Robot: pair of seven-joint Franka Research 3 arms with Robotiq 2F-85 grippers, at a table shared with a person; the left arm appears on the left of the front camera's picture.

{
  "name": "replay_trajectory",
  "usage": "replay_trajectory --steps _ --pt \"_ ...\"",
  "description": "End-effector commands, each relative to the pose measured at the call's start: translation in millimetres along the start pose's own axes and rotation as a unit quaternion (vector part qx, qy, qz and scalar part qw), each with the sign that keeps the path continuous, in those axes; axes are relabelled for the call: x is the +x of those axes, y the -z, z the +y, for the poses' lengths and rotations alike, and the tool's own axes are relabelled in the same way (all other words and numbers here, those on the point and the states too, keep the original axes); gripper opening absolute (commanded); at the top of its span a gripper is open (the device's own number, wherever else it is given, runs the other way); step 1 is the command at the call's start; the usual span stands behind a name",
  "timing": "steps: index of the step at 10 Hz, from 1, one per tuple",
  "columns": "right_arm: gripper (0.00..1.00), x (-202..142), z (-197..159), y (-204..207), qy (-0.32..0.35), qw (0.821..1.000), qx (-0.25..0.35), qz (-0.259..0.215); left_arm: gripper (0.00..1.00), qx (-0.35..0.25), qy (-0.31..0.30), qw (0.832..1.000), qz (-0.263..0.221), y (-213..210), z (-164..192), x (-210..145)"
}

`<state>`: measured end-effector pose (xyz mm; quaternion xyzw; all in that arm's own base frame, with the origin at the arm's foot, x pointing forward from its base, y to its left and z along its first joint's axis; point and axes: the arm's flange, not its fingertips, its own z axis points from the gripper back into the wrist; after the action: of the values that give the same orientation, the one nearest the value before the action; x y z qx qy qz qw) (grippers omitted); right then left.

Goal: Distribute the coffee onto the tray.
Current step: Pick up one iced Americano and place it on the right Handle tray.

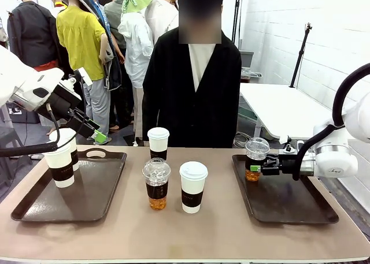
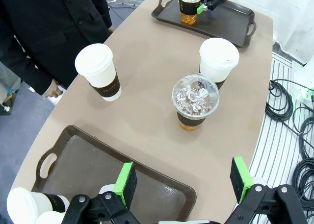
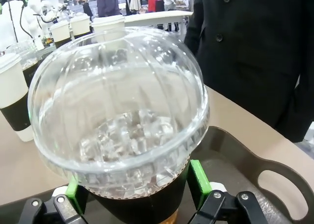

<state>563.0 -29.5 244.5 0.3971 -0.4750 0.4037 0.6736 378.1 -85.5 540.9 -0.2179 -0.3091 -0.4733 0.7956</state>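
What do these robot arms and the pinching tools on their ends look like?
The left arm and right arm have smooth, rounded white shells, and a thick black cable runs alongside each. Each arm ends in a black two-finger tool. The left tool and right tool have jointed black fingers tipped with bright green pads.

The tan table [image 1: 173,235] has rounded corners and a pale edge. At its far side a person [image 1: 193,85] stands close against it, in a black buttoned jacket over a white top. Behind, to the right, a white table [image 1: 277,111] sits by a white brick wall [image 1: 324,21], and a black stand [image 1: 300,53] rises beside it. Black cables [image 2: 280,109] coil on the floor past the tan table's end.
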Motion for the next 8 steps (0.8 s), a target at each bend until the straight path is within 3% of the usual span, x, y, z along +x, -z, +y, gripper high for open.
replay_trajectory --steps 1,8 --pt "1.0 2.1 7.7 -4.7 0.017 1.0 -0.007 0.0 1.0 -0.008 0.006 1.0 -0.009 0.4 1.6 -1.1" --pt "1.0 -8.9 38.8 -41.2 0.037 0.998 -0.042 -0.006 1.0 -0.008 0.006 1.0 -0.009 0.4 1.6 -1.1"
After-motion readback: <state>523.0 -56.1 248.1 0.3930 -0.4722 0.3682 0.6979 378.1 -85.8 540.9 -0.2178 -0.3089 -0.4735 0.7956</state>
